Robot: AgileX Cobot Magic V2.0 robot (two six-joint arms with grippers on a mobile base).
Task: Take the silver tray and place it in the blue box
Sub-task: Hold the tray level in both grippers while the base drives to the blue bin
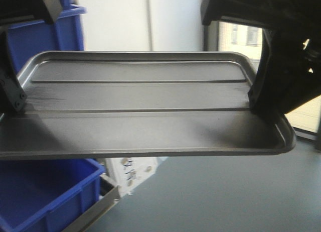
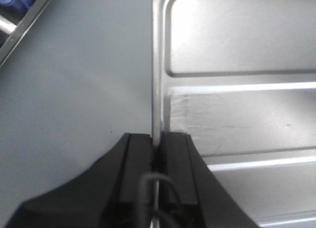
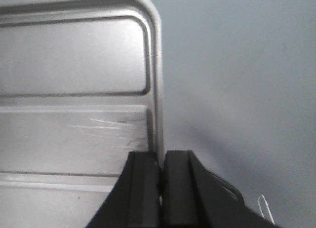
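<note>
The silver tray (image 1: 150,96), with two long ridges across its bottom, hangs level in the air above the grey floor. My left gripper (image 1: 17,104) is shut on the tray's left rim. In the left wrist view the fingers (image 2: 136,154) pinch that thin rim (image 2: 157,90) from both sides. My right gripper (image 1: 258,109) is shut on the right rim, and the right wrist view shows the gripper (image 3: 162,156) clamped on the tray (image 3: 74,129) edge. The blue box (image 1: 45,197) stands at the lower left, partly under the tray's left end.
Another blue bin (image 1: 50,33) rises behind the tray at the upper left. A metal rail (image 1: 95,212) runs beside the blue box and also shows as a metal rail (image 2: 24,25) in the left wrist view. A white printed carton (image 1: 133,171) sits behind. Grey floor (image 1: 225,192) lies below.
</note>
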